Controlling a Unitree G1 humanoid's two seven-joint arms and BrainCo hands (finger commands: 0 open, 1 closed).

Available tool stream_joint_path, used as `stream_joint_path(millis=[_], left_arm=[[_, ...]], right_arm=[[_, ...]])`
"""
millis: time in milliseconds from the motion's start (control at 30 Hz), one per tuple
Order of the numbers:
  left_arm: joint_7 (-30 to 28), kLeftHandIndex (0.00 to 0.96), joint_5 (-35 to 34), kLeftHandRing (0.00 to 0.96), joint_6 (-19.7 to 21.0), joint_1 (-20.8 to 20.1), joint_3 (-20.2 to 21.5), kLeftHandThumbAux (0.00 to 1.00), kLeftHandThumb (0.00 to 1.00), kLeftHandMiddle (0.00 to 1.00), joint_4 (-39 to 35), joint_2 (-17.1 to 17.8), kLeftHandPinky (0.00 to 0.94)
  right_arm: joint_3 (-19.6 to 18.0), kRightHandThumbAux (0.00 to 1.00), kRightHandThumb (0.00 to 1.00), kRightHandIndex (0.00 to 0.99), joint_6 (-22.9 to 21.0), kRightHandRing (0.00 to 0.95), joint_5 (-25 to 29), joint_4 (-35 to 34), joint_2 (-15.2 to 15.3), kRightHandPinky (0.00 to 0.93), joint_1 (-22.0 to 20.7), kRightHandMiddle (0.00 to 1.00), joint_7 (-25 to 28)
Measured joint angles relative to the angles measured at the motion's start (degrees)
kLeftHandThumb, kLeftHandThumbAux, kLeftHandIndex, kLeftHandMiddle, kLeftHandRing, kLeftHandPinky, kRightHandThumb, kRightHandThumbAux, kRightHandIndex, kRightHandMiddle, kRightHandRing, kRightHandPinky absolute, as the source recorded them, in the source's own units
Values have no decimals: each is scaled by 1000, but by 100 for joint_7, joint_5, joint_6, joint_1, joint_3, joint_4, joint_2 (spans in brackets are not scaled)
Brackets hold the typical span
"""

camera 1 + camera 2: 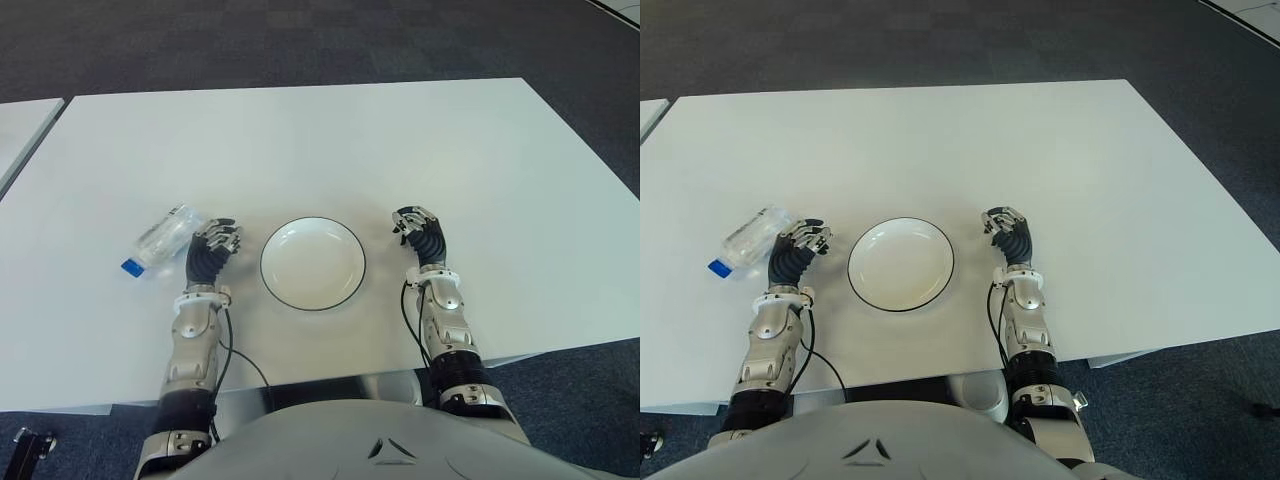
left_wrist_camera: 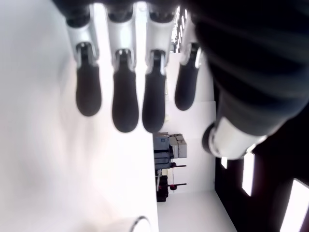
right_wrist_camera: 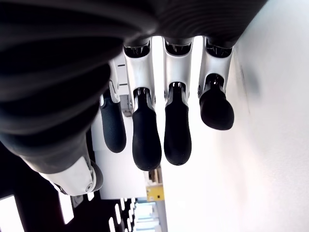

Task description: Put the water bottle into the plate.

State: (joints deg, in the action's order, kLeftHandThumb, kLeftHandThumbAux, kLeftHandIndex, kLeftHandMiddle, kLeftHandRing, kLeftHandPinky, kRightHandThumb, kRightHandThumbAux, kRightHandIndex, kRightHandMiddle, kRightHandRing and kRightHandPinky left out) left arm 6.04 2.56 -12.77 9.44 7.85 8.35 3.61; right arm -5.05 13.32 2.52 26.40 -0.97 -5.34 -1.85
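A clear water bottle with a blue cap lies on its side on the white table, left of the plate. The white plate with a dark rim sits at the table's near middle and holds nothing. My left hand is just right of the bottle, between it and the plate, fingers relaxed and holding nothing. My right hand shows to the right of the plate, its fingers loosely curled and empty.
A second white table edge shows at the far left. Dark carpet surrounds the table. The table's front edge runs close to my body.
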Motion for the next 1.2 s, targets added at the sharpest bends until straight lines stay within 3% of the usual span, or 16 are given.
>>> stream_joint_path(millis=[200,500,867,1000,1067,1133,1200], left_arm=[[714,386,906,582,-45,176,-26,684,828,492,-958,-49,558],[1948,382,2445,567,-394,163,-91,686,828,491,-849,106,562],[3112,388,4026,548,330,18,-151,684,830,488,-786,559,523],[3151,414,4379,390,749,-37,-177,681,832,457,-784,785,372],[3121,408,4463,326,909,-118,-183,700,765,361,-707,947,317],[3068,201,4484,164,1002,-250,-193,727,580,192,-454,1181,169],[2992,117,4507,96,1076,-408,-213,722,514,121,-94,1448,87]], right_arm=[[-3,729,703,437,-30,755,0,-3,-11,747,-1,771,-21],[-2,728,704,438,-55,756,2,-19,-28,750,-4,774,-33],[-4,728,704,438,-55,755,4,-21,-39,749,0,772,-29],[-13,728,704,438,-56,752,11,-23,-44,746,0,770,-30],[-15,728,705,438,-56,751,10,-26,-44,746,4,769,-30],[-13,728,704,438,-56,750,9,-26,-46,745,8,768,-30],[-8,728,704,438,-56,751,6,-30,-49,746,12,769,-31]])
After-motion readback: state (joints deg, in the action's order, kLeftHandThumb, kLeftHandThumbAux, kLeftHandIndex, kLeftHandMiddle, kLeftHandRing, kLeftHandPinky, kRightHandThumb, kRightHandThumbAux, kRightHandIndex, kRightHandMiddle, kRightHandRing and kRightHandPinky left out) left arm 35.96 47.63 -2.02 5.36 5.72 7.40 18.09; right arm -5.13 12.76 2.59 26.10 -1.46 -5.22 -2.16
